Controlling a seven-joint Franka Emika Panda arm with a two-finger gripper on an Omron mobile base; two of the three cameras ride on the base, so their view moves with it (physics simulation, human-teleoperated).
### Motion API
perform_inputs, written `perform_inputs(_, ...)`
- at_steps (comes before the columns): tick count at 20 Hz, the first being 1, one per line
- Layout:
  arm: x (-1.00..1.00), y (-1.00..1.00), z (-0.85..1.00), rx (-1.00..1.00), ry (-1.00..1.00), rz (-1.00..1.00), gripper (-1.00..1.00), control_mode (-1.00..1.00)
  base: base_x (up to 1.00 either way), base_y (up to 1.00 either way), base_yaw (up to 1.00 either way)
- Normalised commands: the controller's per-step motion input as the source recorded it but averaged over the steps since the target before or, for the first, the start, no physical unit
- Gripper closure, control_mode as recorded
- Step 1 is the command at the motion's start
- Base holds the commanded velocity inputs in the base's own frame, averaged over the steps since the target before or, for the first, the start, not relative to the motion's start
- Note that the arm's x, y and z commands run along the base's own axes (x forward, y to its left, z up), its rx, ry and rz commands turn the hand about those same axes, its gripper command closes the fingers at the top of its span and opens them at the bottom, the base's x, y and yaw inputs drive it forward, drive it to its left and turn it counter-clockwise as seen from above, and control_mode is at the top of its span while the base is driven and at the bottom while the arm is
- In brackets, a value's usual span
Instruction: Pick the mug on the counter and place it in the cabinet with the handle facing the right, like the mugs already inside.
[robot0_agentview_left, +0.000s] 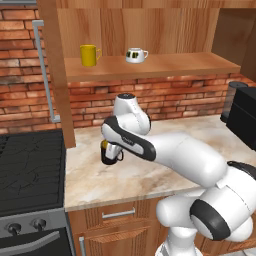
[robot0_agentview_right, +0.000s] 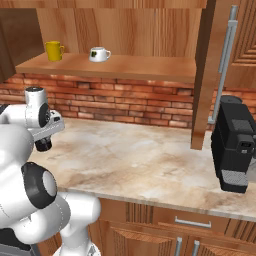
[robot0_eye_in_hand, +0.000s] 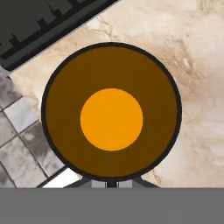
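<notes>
- One two-finger gripper (robot0_agentview_left: 111, 156) at the end of the white arm, low over the counter near its left end; the wrist covers the fingers, so whether the jaws stand apart or clamp on anything cannot be told.
- One small black cylindrical mug (robot0_agentview_left: 107, 152) with yellow-orange interior, directly under the hand. In the hand view the mug (robot0_eye_in_hand: 111, 111) is seen straight down its mouth: black rim, brown shadowed wall, bright orange floor. Whether it rests on the slab or is lifted off it cannot be told.
- One black loop handle (robot0_agentview_left: 120, 156) on that mug, pointing to the right in the left base view.
- One beige marbled stone counter (robot0_agentview_left: 150, 182) with wooden drawers and metal pulls below.
- One black stove top (robot0_agentview_left: 30, 170) touching the counter's left edge, with knobs on its front.
- One brown wooden wall cabinet (robot0_agentview_left: 165, 65), open, with a plank shelf above the red brick wall (robot0_agentview_left: 165, 100).
- One plain yellow mug (robot0_agentview_left: 89, 55) at the left of the shelf, handle to the right.
- One squat white mug with dark markings (robot0_agentview_left: 135, 55) just right of the yellow one, apart from it, handle to the right.
- One black coffee machine (robot0_agentview_right: 235, 150) at the counter's right end, well apart from the arm.
</notes>
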Motion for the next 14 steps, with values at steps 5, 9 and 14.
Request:
perform_inputs(5, 0.37, -0.14, 0.01, 0.11, 0.02, 0.33, 1.0, -1.0, 0.0, 0.0, 0.0)
perform_inputs(9, 0.33, 0.0, 0.0, 0.08, 0.06, 0.38, 1.0, -1.0, 0.0, 0.0, 0.0)
perform_inputs(14, 0.17, -0.01, 0.03, 0.01, 0.05, 0.32, 1.0, -1.0, 0.0, 0.0, 0.0)
